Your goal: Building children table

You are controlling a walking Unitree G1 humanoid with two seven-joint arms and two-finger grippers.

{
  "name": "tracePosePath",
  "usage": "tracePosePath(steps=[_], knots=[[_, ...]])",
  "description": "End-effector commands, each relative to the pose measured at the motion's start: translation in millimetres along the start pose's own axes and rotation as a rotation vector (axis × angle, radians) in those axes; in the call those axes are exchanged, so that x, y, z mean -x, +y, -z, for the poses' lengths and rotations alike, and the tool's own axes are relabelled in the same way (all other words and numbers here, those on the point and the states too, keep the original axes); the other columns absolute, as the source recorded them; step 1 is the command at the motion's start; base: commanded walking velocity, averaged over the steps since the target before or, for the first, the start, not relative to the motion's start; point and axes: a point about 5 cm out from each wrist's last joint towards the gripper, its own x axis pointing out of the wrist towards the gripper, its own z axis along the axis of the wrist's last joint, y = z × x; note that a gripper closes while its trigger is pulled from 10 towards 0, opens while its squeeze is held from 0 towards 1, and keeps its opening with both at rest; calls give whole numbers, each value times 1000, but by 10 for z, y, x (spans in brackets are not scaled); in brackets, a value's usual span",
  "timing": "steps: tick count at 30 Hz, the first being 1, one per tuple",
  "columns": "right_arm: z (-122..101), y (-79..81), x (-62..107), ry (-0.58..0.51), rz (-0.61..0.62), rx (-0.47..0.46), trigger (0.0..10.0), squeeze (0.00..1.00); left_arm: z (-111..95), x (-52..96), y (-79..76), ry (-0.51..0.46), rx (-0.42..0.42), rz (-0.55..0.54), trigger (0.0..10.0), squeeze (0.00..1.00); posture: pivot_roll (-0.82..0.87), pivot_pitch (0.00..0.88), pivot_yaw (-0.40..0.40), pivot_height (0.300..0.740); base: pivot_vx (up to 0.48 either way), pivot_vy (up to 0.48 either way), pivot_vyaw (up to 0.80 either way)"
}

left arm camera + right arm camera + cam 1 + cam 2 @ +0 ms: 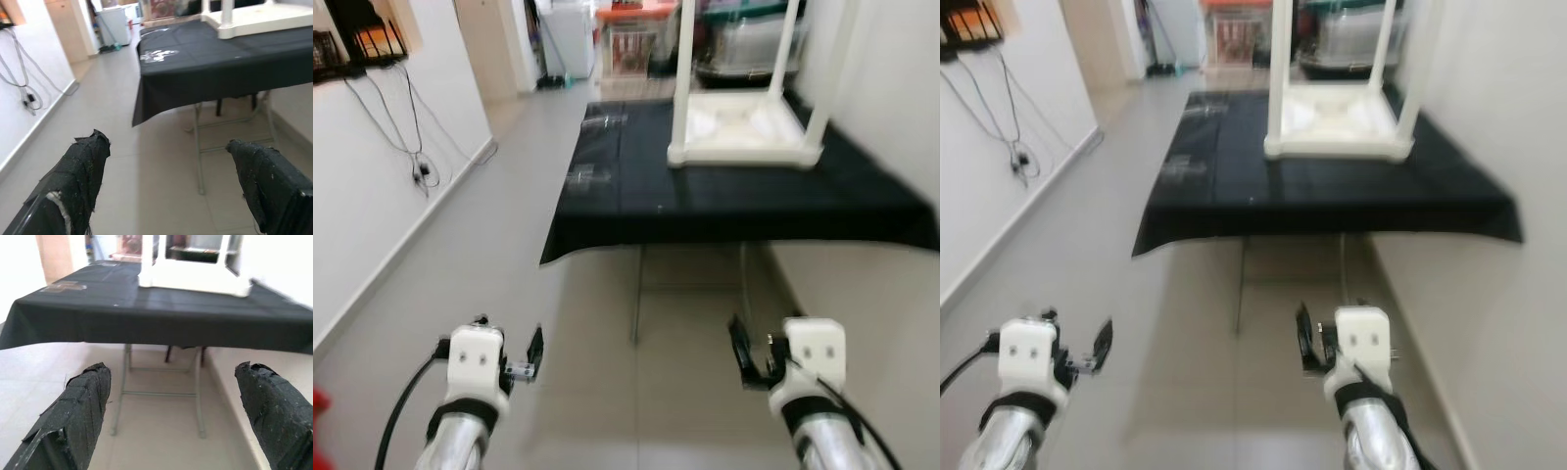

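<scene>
Nearest item: two grippers, held at about table height over the tiled floor (pixel 607 392), both carrying nothing.
- Left gripper (pixel 171 186): black wrapped fingers spread wide apart, aimed toward the near edge of the work table.
- Right gripper (pixel 176 416): fingers likewise spread wide, pointed at the same edge.

Work table (pixel 724 211): folding metal legs, draped in a black cloth (pixel 607 186), standing against the right-hand wall, well ahead of both grippers.

Children's table (pixel 744 127): white plastic, upside down on the cloth toward its far right part, top face down, legs pointing up. At least three legs appear fitted; their upper ends are cut off, so the count is uncertain.

Tape: clear, shiny patches (pixel 597 122) on the cloth's left side.

Step in hand, judged: approach to the work table, no handling begun. The next move calls for closing the gap until the white table is within reach.
</scene>
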Motion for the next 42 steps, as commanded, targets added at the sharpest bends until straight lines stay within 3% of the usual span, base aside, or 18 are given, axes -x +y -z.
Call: tracePosePath(steps=[1,7,9,13,19,35,42], knots=[[-3,30,-1,-9,-7,0,10000,0,60,18,42,29,-8,-19,10000,0,77,0,-23,740,0,0,0],[-9,-7,9,-33,26,35,10000,0,37,-30,14,2,-48,36,10000,0,65,0,-21,740,0,0,0],[-46,-22,43,-78,38,94,10000,0,40,-44,-73,-14,-91,129,10000,0,59,0,-19,740,0,0,0],[-34,-30,139,-80,31,118,10000,0,45,-19,-130,-19,-126,185,10000,0,49,0,-11,740,0,0,0],[39,-8,278,-42,4,122,10000,0,64,29,-100,-6,-129,171,10000,0,42,0,-13,740,0,0,0],[38,-5,265,-32,-4,92,10000,0,19,39,-144,-39,-137,167,10000,0,39,0,-23,740,0,0,0],[28,-26,251,-42,-6,127,10000,0,11,10,-180,-45,-124,167,10000,0,20,0,-22,740,0,0,0]])
